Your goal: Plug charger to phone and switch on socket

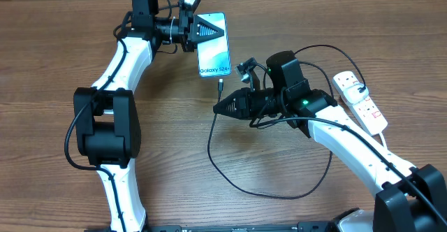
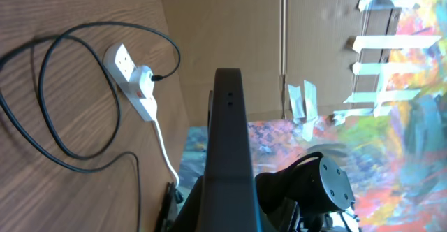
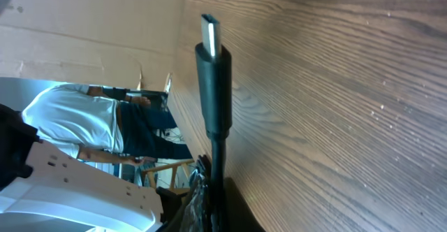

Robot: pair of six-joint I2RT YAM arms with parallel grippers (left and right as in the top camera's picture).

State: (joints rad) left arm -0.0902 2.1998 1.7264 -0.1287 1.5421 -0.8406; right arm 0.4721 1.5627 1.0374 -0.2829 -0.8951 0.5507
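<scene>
overhead: the phone (image 1: 214, 50), rigid and slick, is held up at far centre; the left gripper (image 1: 223, 28), reaching right, pinches its far end. the right gripper (image 1: 216, 108) points left, just near of the phone. left wrist: the socket (image 2: 133, 85) lies well apart. right wrist: that claw pinches the limp charger (image 3: 213, 85) by the cable below its stiff plug, probably the better hold.

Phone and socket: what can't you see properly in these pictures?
Phone port: overhead, too small.
Phone's top: overhead, left hand covers it.
Socket switches, on or off: overhead and left wrist, too small.
Right hand: right wrist, mostly cut off by bottom edge.
</scene>
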